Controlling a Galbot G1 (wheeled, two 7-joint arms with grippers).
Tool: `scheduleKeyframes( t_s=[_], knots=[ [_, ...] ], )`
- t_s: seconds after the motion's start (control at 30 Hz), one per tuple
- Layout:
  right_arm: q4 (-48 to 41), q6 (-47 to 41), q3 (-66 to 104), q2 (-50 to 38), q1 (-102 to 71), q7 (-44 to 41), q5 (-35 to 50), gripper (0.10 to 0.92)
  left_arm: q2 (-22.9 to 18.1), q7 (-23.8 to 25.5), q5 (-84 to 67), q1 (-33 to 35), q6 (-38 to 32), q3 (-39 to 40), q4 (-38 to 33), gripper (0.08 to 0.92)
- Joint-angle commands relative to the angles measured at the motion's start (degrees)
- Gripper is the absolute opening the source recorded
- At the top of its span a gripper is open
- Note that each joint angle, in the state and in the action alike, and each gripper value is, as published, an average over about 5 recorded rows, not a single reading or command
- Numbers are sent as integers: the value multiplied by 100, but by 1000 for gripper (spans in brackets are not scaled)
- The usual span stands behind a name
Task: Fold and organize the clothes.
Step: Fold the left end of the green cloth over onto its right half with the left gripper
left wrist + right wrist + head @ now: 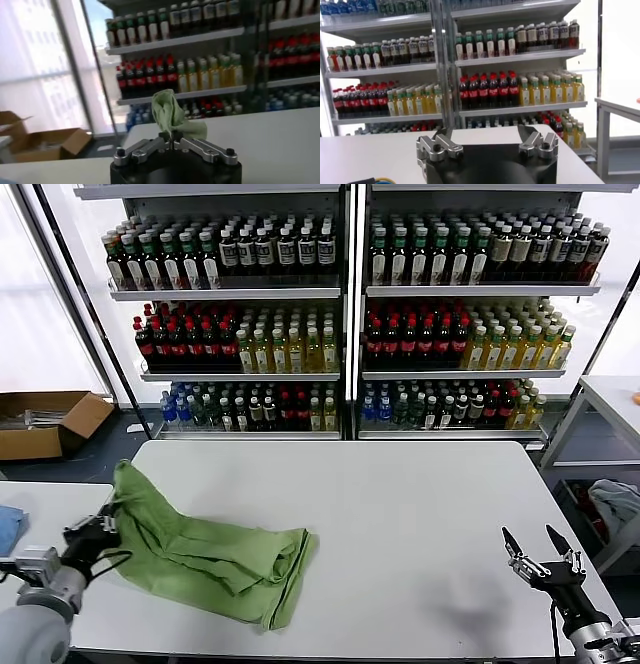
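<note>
Left gripper (100, 534): lower left of the head view, clamped tight on an edge of the shirt.
Right gripper (540, 556): lower right, jaws spread wide, holding nothing, well apart from the cloth.
Polo shirt (215, 549): light green, crumpled across the left half of the white table (400, 514).
Risk: the pinched bunch (172, 116) looks small; a quick pull could slip it free or drag the whole heap.
Material: soft, limp knit with deep folds; smooth matte tabletop.
</note>
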Motion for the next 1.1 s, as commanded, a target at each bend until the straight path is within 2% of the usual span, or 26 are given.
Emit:
scheduleKeyframes(
  t_s=[0.03, 0.27, 0.4, 0.6, 0.7, 0.8, 0.9, 1.1],
  knots=[
    [41, -22, 26, 47, -6, 3, -45, 823, -1029, -84, -80, 199, 47, 1232, -1285, 92],
    [47, -80, -177, 115, 96, 16, -192, 823, -1419, -210, 21, 90, 157, 1798, -1156, 92],
    [56, -101, -289, 114, 156, 35, -274, 823, -1543, -168, 239, 55, 338, 2335, -853, 92],
    [99, -118, -287, 80, 148, 37, -277, 823, -1871, -395, -115, -157, 866, 2966, -272, 92],
    [98, -115, -268, 81, 135, 35, -276, 823, -2018, -255, 35, -210, 894, 3241, 46, 97],
    [88, -106, -228, 79, 129, 34, -268, 823, -2076, -11, 389, -137, 892, 3403, 179, 147],
    [66, -91, -185, 65, 122, 29, -251, 823, -2096, 81, 557, -30, 884, 3465, 108, 232],
    [15, -69, -192, 60, 129, 22, -233, 823, -1995, 117, 403, 135, 878, 3211, -510, 406]
  ],
)
